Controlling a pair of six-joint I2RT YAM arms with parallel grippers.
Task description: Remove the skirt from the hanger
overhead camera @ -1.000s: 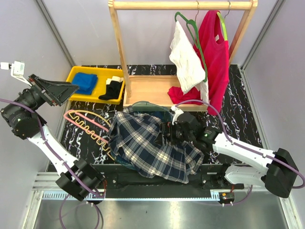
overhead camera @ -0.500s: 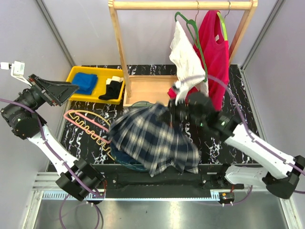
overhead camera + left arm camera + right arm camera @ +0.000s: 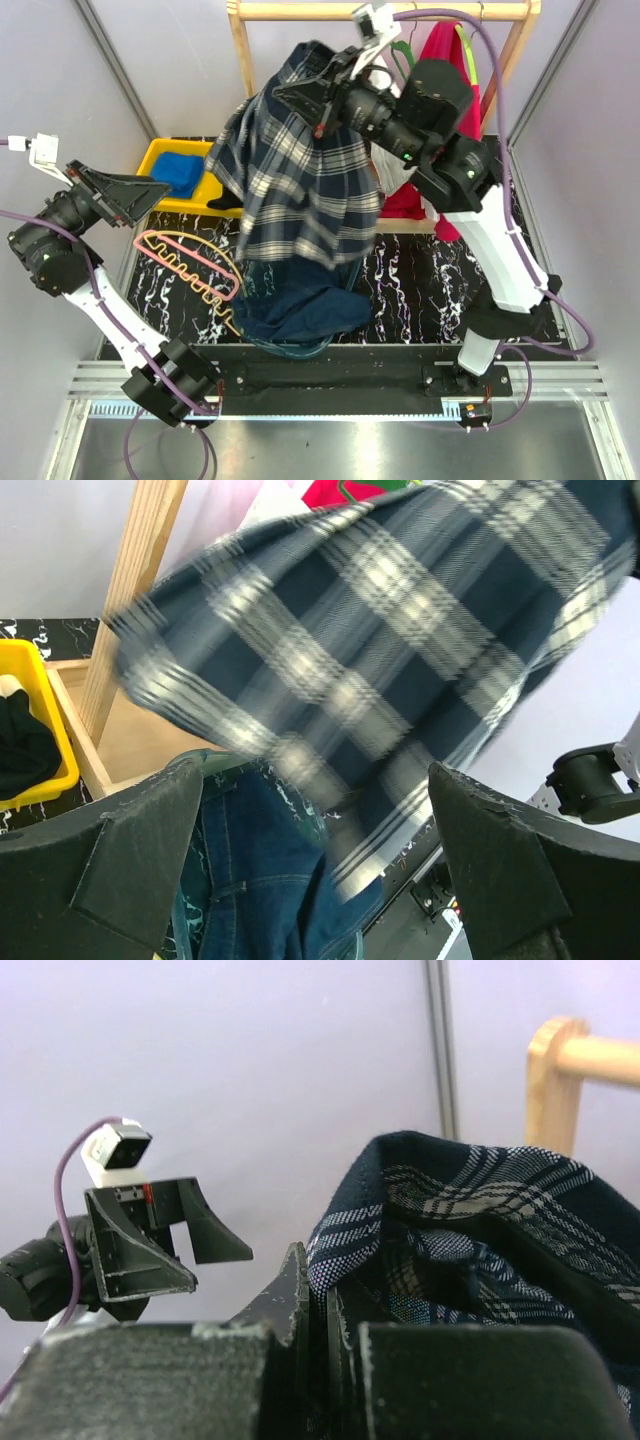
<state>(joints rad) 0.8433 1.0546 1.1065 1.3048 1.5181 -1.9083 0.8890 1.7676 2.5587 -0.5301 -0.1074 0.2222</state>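
Observation:
The navy plaid skirt (image 3: pixel 300 190) hangs in the air in front of the wooden rack, high above the table. My right gripper (image 3: pixel 305 95) is shut on its top edge; in the right wrist view the jaws (image 3: pixel 318 1280) pinch the skirt's cloth (image 3: pixel 480 1250). A pink hanger (image 3: pixel 185 262) lies on the table at the left, apart from the skirt. My left gripper (image 3: pixel 140 190) stands open and empty at the far left. The left wrist view shows the skirt (image 3: pixel 380 650) blurred above its fingers (image 3: pixel 130 850).
Blue jeans (image 3: pixel 300 310) in a teal basket lie on the table under the skirt. The wooden rack (image 3: pixel 250 100) holds a red top (image 3: pixel 455 110) and a white garment (image 3: pixel 395 130). A yellow tray (image 3: pixel 160 152) with cloths sits at the back left.
My right gripper shut on the skirt and swung it from the table up to rack height, uncovering the jeans. The left arm barely moved.

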